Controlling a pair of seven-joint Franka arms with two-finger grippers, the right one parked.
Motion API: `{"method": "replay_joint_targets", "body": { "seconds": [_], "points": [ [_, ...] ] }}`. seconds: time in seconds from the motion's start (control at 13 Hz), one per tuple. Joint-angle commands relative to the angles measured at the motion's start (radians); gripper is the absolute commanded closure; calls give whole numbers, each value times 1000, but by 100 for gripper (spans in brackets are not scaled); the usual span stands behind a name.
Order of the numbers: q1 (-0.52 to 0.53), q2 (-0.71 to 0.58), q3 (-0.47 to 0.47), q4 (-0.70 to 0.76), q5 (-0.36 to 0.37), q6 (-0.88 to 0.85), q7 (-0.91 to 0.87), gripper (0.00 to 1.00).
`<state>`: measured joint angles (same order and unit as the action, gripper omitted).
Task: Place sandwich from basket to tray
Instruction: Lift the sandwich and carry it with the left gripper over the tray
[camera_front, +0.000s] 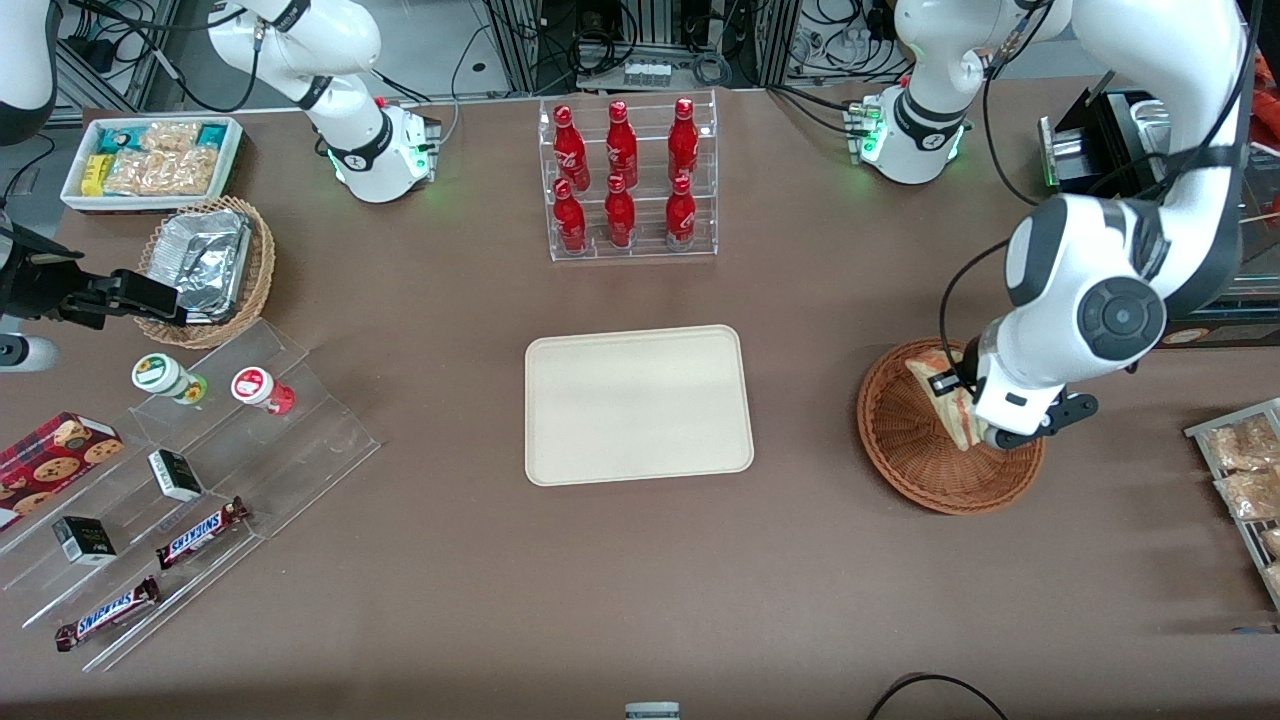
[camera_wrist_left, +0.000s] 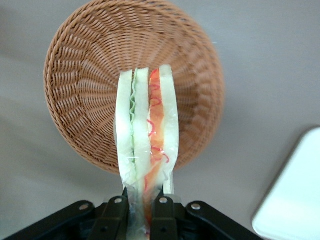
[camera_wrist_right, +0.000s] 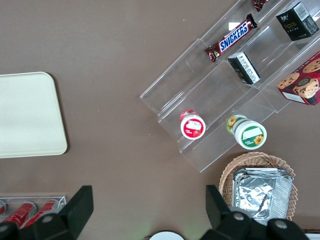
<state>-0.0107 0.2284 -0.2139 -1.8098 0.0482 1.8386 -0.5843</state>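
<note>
Currently gripper (camera_wrist_left: 139, 210) pinches the sandwich (camera_wrist_left: 146, 142) by one end, lifted above the basket (camera_front: 930, 470) at frame right; next move: carry it over to the tray (camera_front: 637, 405) at center.

Cream tray (camera_wrist_right: 27, 115) flat on brown worktop (camera_wrist_right: 125, 60). Clear stepped shelf (camera_wrist_right: 220, 95) holds Snickers bar (camera_wrist_right: 232, 37), two lidded cups. Foil container (camera_wrist_right: 260, 192) in wicker basket (camera_wrist_right: 230, 172).

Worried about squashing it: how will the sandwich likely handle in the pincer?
The sandwich looks soft: the pincer, shut on one end above the basket, probably compresses it. Its loose layers may splay or sag. It seems light, hanging lengthwise without drooping.
</note>
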Motion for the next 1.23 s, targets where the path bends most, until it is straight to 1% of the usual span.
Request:
{"method": "replay_joint_targets", "body": {
  "seconds": [0.0, 0.31, 0.54, 0.69, 0.85, 1.0, 1.15],
  "points": [
    [-47, 34, -16, 38, 6, -18, -15, 100],
    [-190, 115, -16, 131, 1, -18, -17, 100],
    [-306, 201, -16, 211, -16, -19, -18, 100],
    [-366, 255, -16, 243, -19, -18, -25, 100],
    [-429, 302, -15, 279, -57, -6, -29, 100],
    [-465, 374, -19, 352, -62, 1, -29, 100],
    [-530, 458, -22, 423, -60, 7, -60, 100]
  ]
}}
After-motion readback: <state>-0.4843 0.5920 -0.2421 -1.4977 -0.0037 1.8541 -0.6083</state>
